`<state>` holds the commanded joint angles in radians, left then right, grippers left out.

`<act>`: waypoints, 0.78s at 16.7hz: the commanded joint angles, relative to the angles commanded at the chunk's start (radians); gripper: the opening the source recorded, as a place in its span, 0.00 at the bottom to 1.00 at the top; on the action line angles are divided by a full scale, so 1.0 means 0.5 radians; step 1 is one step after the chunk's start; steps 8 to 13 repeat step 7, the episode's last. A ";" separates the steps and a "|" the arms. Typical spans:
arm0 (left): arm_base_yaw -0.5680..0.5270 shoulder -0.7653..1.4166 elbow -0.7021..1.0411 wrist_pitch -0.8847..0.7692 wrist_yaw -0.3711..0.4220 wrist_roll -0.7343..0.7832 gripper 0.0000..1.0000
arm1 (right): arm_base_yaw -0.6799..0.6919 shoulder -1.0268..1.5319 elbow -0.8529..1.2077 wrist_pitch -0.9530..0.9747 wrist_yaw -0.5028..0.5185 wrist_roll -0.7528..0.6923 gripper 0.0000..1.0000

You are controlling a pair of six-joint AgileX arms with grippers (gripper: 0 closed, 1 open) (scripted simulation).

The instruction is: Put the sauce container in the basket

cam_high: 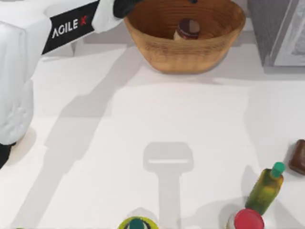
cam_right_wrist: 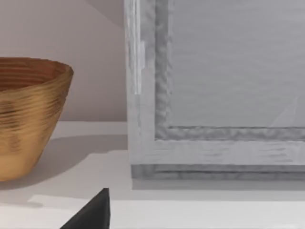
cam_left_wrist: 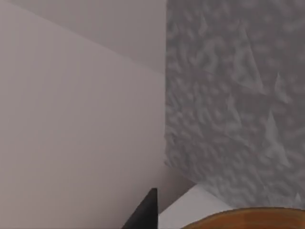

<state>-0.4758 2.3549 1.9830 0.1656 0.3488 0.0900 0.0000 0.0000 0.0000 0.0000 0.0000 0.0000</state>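
The sauce container, a small jar with a dark lid and an orange and white label, rests on the bottom of the basket. This wide tan wicker bowl stands at the back middle of the table. My left gripper hangs over the basket's back-left rim, cut off by the top view's edge and apart from the jar. The left wrist view catches a strip of the basket's rim. In the right wrist view the basket stands off to one side, and a dark part of my right gripper is low in the picture.
A grey cabinet stands right of the basket. At the front right are a yellow-green bottle with a teal cap, a red-lidded white container and a brown block. Another teal-capped item sits at the front edge.
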 joint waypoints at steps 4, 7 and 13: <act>0.000 0.000 0.000 0.000 0.000 0.000 1.00 | 0.000 0.000 0.000 0.000 0.000 0.000 1.00; 0.000 0.000 0.000 0.000 0.000 0.000 1.00 | 0.000 0.000 0.000 0.000 0.000 0.000 1.00; 0.000 0.000 0.000 0.000 0.000 0.000 1.00 | 0.000 0.000 0.000 0.000 0.000 0.000 1.00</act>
